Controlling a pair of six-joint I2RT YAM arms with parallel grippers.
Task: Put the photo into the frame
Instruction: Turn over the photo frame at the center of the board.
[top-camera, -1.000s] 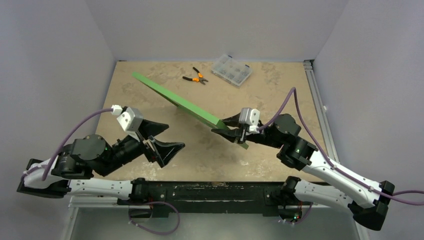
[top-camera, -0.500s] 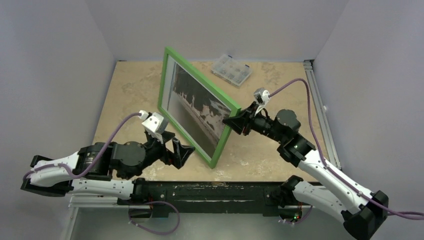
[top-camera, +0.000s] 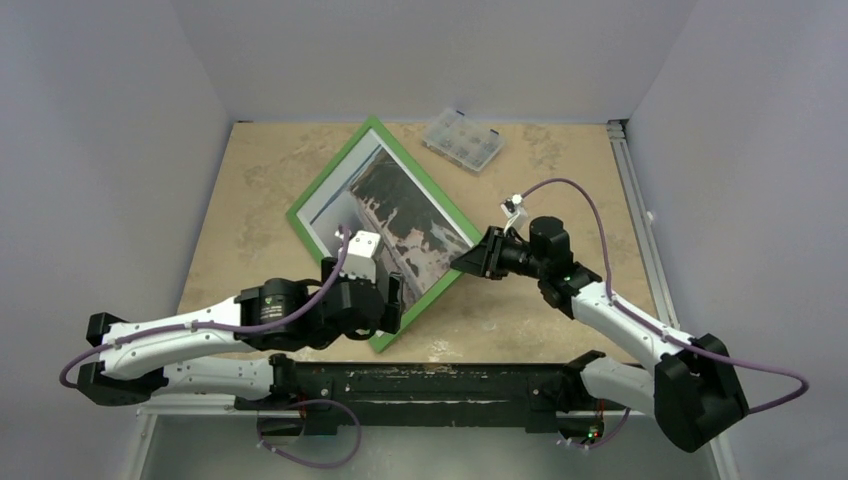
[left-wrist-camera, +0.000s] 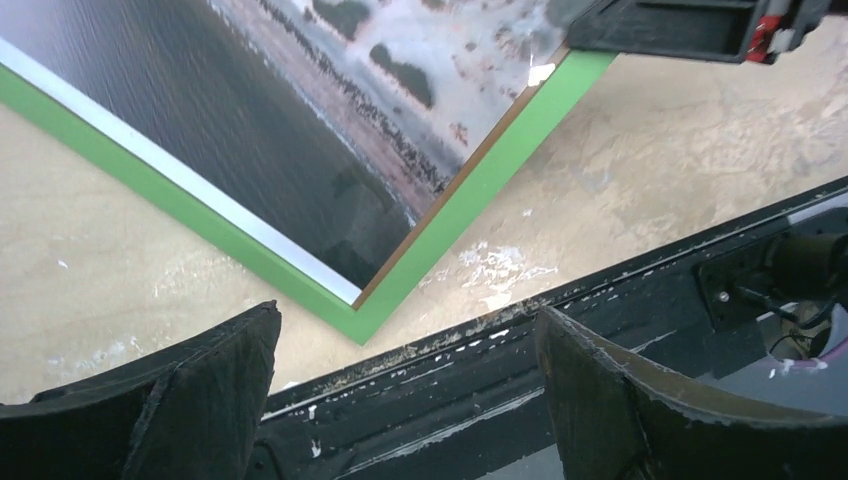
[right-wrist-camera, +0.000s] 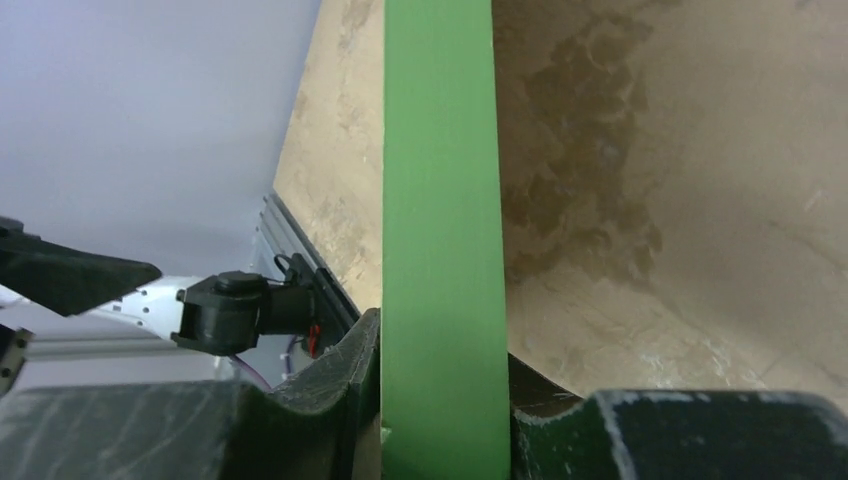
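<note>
The photo (top-camera: 400, 215) sits in the frame (top-camera: 330, 170) held over the table (top-camera: 250, 200), a parts box (top-camera: 462, 141) behind them.

Nothing legible in the scene.
From where I stood, the photo (top-camera: 400, 210) carried only its dark grey-and-white scene with no caption or lettering, the green frame (top-camera: 323, 182) was plain, and any marking on the clear parts box (top-camera: 462, 140) was too small to read.

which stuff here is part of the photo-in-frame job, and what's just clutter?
Job:
- frame, one edge clamped in the right gripper
- photo, showing inside it
- left gripper, open above the near corner

Lying about:
- clear plastic parts box, far side of the table
</note>
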